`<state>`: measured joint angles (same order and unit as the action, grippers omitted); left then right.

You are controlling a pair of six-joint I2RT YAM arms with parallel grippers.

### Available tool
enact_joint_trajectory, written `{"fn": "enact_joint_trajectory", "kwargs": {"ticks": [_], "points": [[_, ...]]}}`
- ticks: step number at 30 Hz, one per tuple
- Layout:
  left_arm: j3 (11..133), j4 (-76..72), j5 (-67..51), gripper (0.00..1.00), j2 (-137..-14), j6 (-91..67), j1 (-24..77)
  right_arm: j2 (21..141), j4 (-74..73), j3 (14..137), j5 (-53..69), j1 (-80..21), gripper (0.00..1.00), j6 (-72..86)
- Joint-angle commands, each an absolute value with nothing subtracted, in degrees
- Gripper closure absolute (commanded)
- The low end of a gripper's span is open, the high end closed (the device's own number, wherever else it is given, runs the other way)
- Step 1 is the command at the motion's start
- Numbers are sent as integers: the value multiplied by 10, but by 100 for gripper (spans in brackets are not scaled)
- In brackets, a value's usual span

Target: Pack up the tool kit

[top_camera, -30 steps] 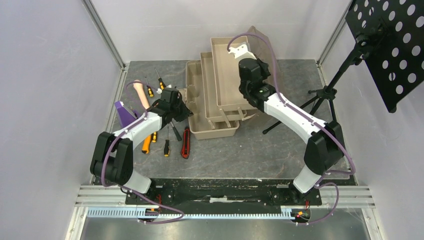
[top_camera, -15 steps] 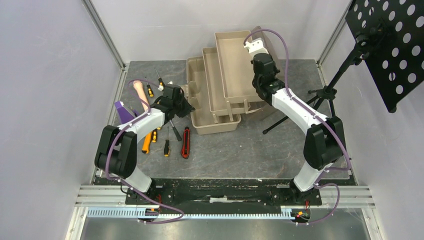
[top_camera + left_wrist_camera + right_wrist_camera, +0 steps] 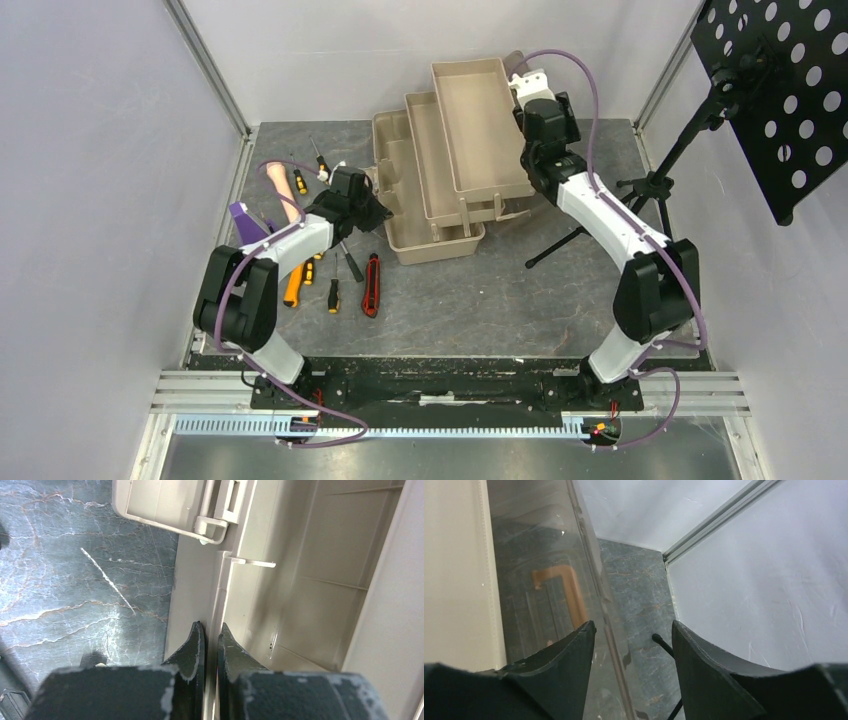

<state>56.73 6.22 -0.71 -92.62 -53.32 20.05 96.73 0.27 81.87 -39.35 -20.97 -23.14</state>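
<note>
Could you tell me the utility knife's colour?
The utility knife is red and black; top external view.

The left arm point(image 3: 285, 248) is bent inward, left gripper point(image 3: 210, 629) clamped on the toolbox point(image 3: 310, 605) wall. The right arm point(image 3: 600, 212) is extended back, right gripper point(image 3: 633, 626) spread apart.

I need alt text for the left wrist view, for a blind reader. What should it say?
The left gripper is shut on the thin wall of the tan toolbox, one finger outside and one inside. The grey table shows on the left, and a tray corner at the top.
</note>
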Motion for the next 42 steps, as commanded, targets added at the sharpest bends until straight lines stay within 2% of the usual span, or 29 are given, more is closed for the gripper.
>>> {"fn": "enact_joint_trajectory", "kwargs": {"ticks": [1,4,12,19,24,26,30,37,42], "points": [[582,-13,-4,98,-948,-641,211,899,-50,828,-360,-227,37,-199],[581,-13,-2,98,-945,-642,217,864,-77,829,-358,-227,31,-188],[567,-14,-2,98,-937,-645,221,739,-104,751,-317,-227,30,-93],[566,-22,-21,97,-947,-637,229,612,-88,644,-199,-227,30,15],[585,-6,-23,94,-951,-604,245,528,-57,557,-107,-226,22,40],[591,10,-21,90,-943,-592,247,498,-53,530,-88,-227,19,40],[613,74,39,72,-899,-542,246,441,-54,482,-80,-227,14,25],[679,221,146,34,-803,-416,246,347,-54,422,-110,-227,6,-25],[682,303,164,26,-741,-362,247,285,-33,375,-170,-227,2,-41]]}}
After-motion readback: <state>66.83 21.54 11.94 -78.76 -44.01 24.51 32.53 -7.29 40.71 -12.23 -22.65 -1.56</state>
